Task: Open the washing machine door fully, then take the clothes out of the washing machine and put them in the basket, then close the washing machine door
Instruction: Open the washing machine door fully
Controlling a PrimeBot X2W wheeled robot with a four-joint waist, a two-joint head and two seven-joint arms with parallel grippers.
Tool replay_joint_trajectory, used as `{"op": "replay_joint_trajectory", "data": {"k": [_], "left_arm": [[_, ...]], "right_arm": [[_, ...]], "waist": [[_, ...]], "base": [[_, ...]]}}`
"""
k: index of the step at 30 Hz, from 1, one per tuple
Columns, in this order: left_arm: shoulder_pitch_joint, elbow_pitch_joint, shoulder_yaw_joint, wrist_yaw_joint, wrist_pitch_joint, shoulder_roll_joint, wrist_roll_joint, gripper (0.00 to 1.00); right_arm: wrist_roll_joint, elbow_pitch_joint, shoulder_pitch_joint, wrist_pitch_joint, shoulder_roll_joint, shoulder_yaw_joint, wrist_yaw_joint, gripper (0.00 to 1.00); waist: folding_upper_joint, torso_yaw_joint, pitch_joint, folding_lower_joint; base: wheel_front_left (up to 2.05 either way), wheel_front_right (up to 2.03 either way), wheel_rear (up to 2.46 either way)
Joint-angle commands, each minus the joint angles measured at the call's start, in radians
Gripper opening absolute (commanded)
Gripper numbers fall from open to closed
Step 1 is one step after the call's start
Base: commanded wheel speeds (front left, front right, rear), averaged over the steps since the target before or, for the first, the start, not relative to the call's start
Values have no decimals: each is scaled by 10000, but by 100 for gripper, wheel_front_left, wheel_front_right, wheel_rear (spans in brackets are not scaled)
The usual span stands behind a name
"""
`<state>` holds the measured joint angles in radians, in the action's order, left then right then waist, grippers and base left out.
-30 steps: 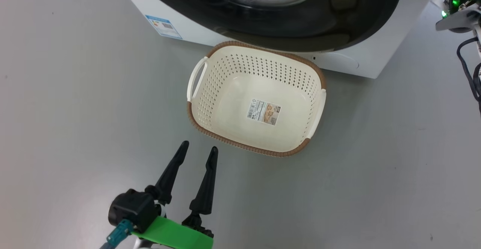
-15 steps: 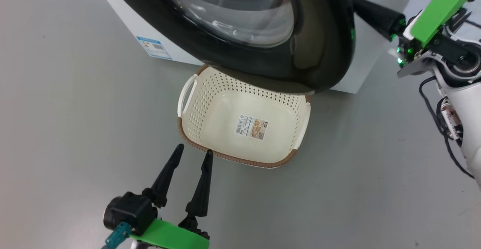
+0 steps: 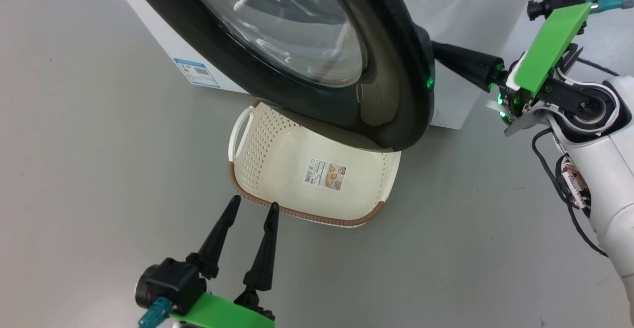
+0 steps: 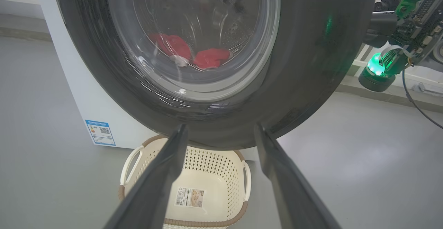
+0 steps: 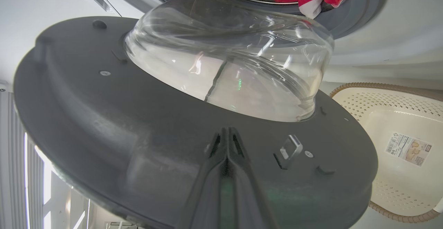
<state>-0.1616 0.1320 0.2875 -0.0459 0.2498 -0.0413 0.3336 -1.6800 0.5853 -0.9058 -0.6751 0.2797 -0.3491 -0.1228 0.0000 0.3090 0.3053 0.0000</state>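
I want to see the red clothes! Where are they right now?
In the left wrist view, the red clothes lie inside the washing machine, low in its drum, behind the glass of the partly open door and higher than the basket on the floor.

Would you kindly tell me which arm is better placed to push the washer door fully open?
The right. The right gripper, shut, sits behind the door, fingertips against the inner face near the latch. The left gripper hangs open low by the basket, on the door's outer side.
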Motion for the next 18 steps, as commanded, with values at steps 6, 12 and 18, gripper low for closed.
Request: {"op": "replay_joint_trajectory", "data": {"k": [6,12,18], "left_arm": [[133,-243,-377,-51,120,-89,-89,100],[144,-258,-404,-43,120,-89,-81,100],[176,-225,-468,-53,120,-89,-118,100]], "right_arm": [[211,-360,304,33,-187,-108,-79,0],[600,-447,378,656,-209,75,-79,0],[746,-422,537,1019,-144,301,-79,0]], "waist": [[0,36,-71,0],[0,42,-128,0],[0,-7,-231,0]], "base": [[0,0,0],[0,0,0],[0,0,0]]}}
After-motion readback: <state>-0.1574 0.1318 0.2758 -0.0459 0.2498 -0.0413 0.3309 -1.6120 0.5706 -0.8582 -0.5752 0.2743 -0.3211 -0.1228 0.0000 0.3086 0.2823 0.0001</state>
